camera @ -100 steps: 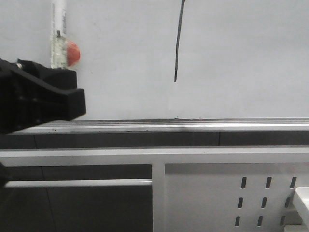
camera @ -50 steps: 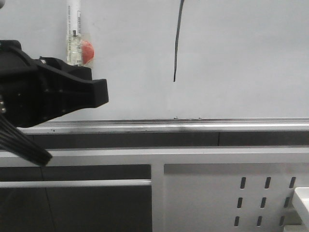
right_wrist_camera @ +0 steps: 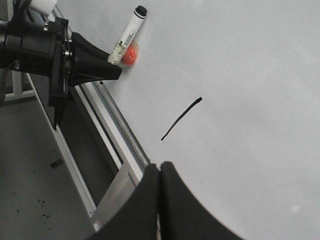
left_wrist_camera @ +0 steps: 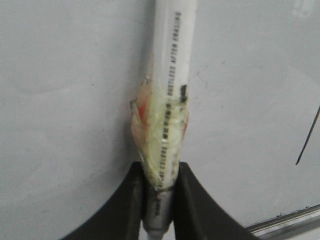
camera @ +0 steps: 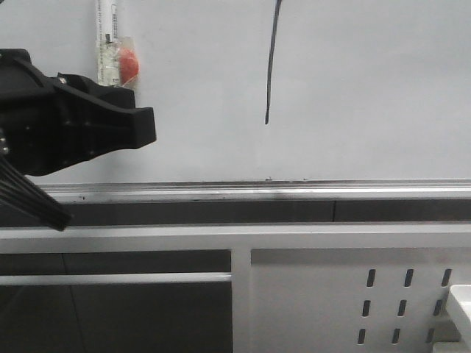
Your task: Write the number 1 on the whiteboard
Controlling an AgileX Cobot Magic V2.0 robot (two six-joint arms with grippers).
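Note:
The number 1 (camera: 271, 62) is a thin dark, slightly slanted stroke on the pale whiteboard (camera: 368, 95); it also shows as the stroke (left_wrist_camera: 307, 137) and the stroke (right_wrist_camera: 181, 119). My left gripper (camera: 141, 123) is shut on the lower end of a white marker pen (camera: 107, 40) with a red blob taped on, well left of the stroke. In the left wrist view the left gripper (left_wrist_camera: 159, 172) clamps the pen (left_wrist_camera: 170, 75) in front of the board (left_wrist_camera: 65, 100). The right gripper (right_wrist_camera: 160, 167) is shut and empty, below the stroke, off the board (right_wrist_camera: 240, 75).
A silver tray rail (camera: 257, 191) runs along the board's lower edge. Below it are white frame bars and a white perforated panel (camera: 368, 294) with slots. A white object (camera: 460, 301) sits at the lower right. Dark floor (right_wrist_camera: 30, 175) lies beside the frame.
The left gripper with the marker pen moved right along the board, then shifted up and slightly back left. The stroke is unchanged.

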